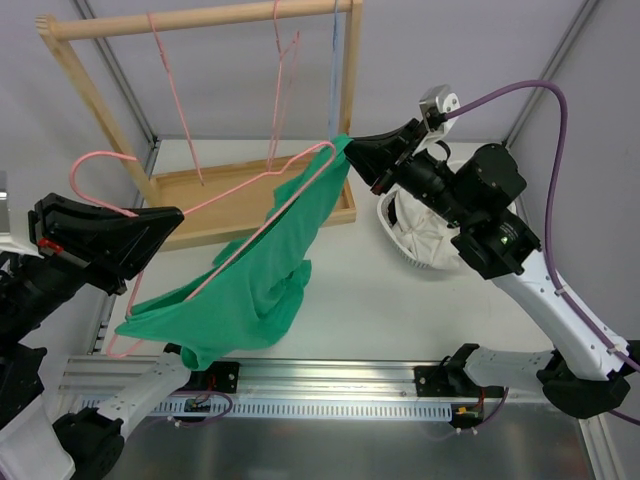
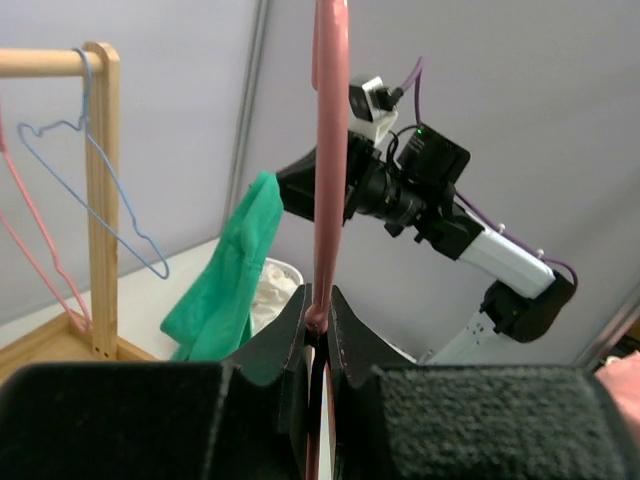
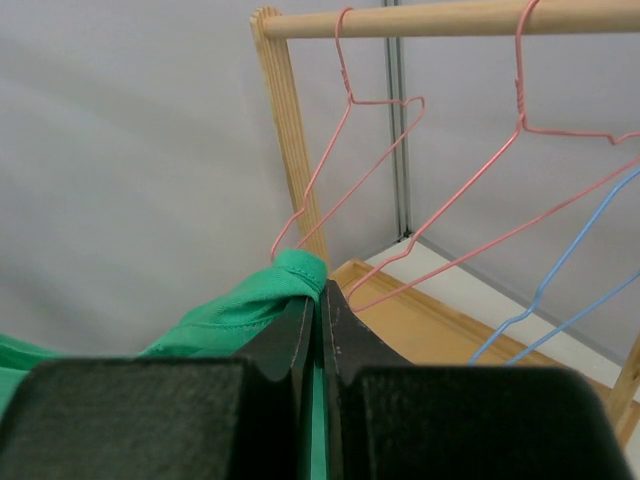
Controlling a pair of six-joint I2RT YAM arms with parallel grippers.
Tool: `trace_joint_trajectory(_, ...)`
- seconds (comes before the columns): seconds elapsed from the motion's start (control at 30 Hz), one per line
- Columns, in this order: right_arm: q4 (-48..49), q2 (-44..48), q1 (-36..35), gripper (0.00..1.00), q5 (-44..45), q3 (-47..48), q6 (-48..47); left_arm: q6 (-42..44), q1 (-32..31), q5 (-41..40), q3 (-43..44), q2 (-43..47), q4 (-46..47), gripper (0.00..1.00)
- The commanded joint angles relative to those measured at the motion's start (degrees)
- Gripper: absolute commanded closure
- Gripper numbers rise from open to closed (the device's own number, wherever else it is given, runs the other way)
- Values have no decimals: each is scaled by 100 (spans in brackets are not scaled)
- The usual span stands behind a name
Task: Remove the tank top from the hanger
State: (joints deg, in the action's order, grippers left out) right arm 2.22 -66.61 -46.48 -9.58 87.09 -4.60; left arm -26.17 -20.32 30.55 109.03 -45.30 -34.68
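Top external: right gripper (image 1: 352, 152) pinches tank top (image 1: 262, 285) between closed fingers; left gripper (image 1: 176, 214) clamps pink hanger (image 1: 250, 183).

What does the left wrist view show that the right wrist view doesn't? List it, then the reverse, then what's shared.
Left wrist only: left gripper shut on the pink hanger, the right arm, the basket. Right wrist only: right gripper shut on the top. Both: top, rack, blue hanger.

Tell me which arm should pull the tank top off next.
Right, probably: the right gripper is shut on the tank top and can draw it off, while the left gripper is shut on the hanger, holding it.
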Motion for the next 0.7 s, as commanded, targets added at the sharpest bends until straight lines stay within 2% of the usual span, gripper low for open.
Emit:
trace_joint_trajectory(0.0, -106, 69, 34, 100, -235, 19, 213, -29, -51, -434, 259, -234, 251, 97)
trace_joint_trajectory(0.13, -494, 25, -63, 100, -658, -95, 451, 121, -51, -1155, 346, -453, 260, 97)
trace_joint_trajectory(0.47, -986, -695, -1424, 100, -1203, -130, 215, 455, -51, -1849, 514, -1086, 277, 96)
trace_joint_trajectory(0.67, -1171, -889, -1733, 100, -1274, -868, -146, 648, -60, -2351, 32, -920, 277, 96)
